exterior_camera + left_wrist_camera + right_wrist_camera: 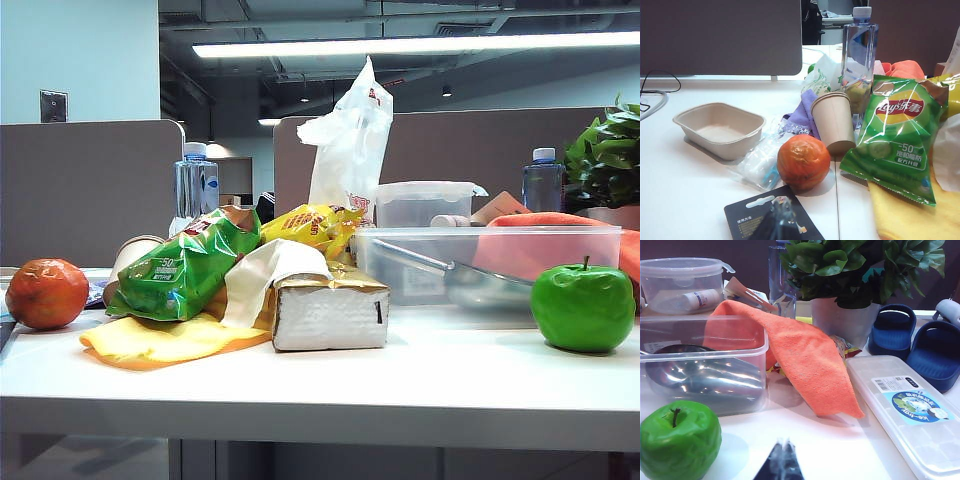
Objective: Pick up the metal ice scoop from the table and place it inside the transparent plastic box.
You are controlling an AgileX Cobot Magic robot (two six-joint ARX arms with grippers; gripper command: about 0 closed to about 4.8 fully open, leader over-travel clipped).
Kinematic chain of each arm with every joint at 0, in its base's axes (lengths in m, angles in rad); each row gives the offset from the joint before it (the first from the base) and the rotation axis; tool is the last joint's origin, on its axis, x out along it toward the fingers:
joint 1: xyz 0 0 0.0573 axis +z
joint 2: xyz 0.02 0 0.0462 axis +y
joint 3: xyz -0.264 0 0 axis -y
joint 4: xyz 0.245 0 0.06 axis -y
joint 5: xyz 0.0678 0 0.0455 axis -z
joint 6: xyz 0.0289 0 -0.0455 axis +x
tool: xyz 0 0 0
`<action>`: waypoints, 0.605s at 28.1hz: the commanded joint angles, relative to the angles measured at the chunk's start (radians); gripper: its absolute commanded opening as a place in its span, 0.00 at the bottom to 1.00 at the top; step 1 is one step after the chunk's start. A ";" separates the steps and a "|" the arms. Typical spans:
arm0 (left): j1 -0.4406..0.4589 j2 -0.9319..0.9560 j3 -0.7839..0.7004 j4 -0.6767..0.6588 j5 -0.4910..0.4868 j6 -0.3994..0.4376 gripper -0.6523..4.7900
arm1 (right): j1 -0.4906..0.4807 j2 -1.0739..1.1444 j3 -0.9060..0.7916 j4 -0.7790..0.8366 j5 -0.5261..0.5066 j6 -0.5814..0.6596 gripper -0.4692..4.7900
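Right wrist view shows the metal ice scoop (700, 375) already lying inside the transparent plastic box (757, 347), its bowl low against the near wall and its handle running toward the far end, which the exterior view confirms through the clear side (480, 280). Judging from that, the placing looks done and nothing remains on the table (450, 375) to fetch. An orange cloth (805, 357) hangs over the box's far corner and trails down onto the table beside it, so it covers part of the rim but not the scoop. A green apple (677, 440) sits just in front of the box, close to its wall, and a lidded ice tray (905, 410) lies to the other side of the cloth.

Only the dark tips of the right gripper (781, 460) show, pressed together with no gap and nothing between them; they sit low over bare table, well apart from the box, as an arm drawn back to rest would. Left wrist view shows the left gripper (780, 220) with its fingers closed to a narrow gap, above a black card (747, 220) near an orange (803, 161), a paper cup (832, 122) and a green crisp bag (897, 142), away from the box's side of the table
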 commanded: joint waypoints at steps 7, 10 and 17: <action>0.002 0.002 0.002 0.016 -0.003 0.013 0.11 | 0.000 0.000 0.002 0.017 0.002 0.001 0.09; 0.001 0.002 0.002 0.015 -0.003 0.012 0.11 | 0.000 0.000 0.002 0.017 0.002 0.001 0.09; 0.001 0.002 0.002 0.013 -0.003 0.012 0.11 | 0.000 0.000 0.002 0.017 0.002 0.001 0.09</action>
